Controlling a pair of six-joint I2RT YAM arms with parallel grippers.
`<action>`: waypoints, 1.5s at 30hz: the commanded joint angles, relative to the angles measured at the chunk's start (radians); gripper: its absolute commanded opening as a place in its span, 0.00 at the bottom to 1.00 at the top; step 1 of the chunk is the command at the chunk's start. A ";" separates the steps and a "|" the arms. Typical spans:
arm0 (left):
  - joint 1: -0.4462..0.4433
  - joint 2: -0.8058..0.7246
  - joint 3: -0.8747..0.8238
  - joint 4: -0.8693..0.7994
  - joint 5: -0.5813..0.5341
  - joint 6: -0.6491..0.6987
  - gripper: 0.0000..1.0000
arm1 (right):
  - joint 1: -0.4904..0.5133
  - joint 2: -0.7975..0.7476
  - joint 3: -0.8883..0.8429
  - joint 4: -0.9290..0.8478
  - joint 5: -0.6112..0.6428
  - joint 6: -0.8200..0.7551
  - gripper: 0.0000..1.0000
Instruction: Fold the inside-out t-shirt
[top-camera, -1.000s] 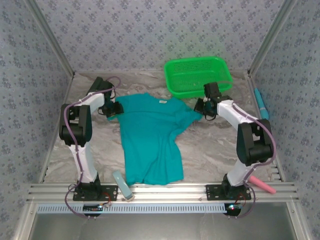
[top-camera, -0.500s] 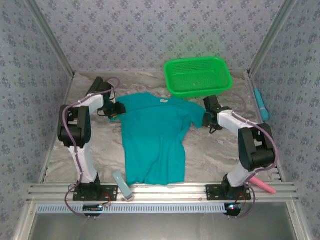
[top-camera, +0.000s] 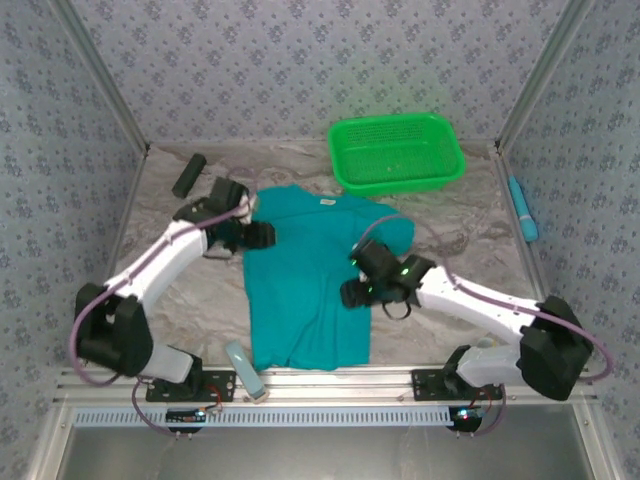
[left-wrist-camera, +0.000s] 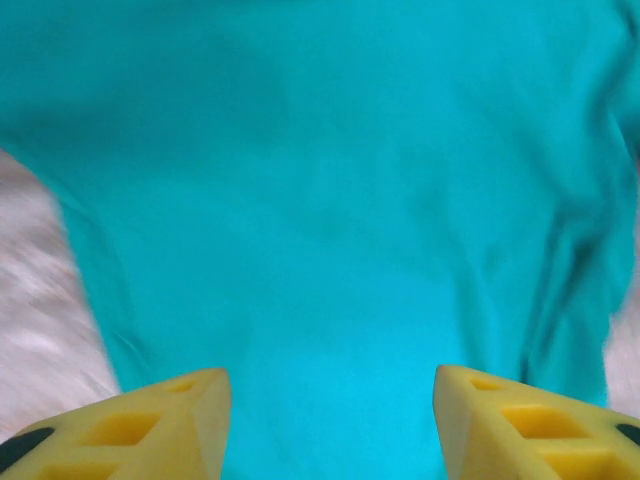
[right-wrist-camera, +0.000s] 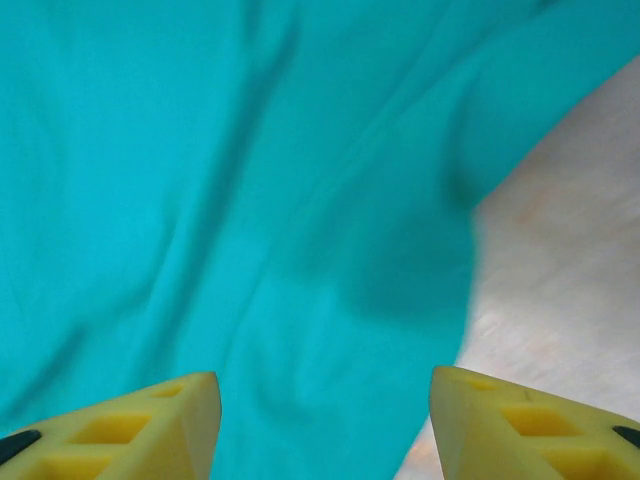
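One teal t-shirt lies spread at centre frame, its collar toward the one green mesh basket at upper right. Two grippers are over it, the left gripper at its left shoulder and the right gripper at its right edge. Both have fingers spread wide and empty. Bare marble table flanks both side hems.

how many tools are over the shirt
2. The left tool is open above the t-shirt near its collar end; the right tool is open above its middle, at the edge. None hidden.
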 joint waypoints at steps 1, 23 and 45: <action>-0.025 -0.068 -0.106 -0.051 -0.021 -0.091 0.55 | 0.096 0.077 -0.053 -0.014 -0.031 0.142 0.59; -0.557 0.099 -0.176 0.533 0.076 0.419 0.54 | -0.417 -0.026 -0.063 -0.208 0.006 0.127 0.55; -0.770 0.244 -0.211 0.679 0.060 0.732 0.57 | -0.382 -0.371 -0.375 -0.013 -0.233 0.645 0.04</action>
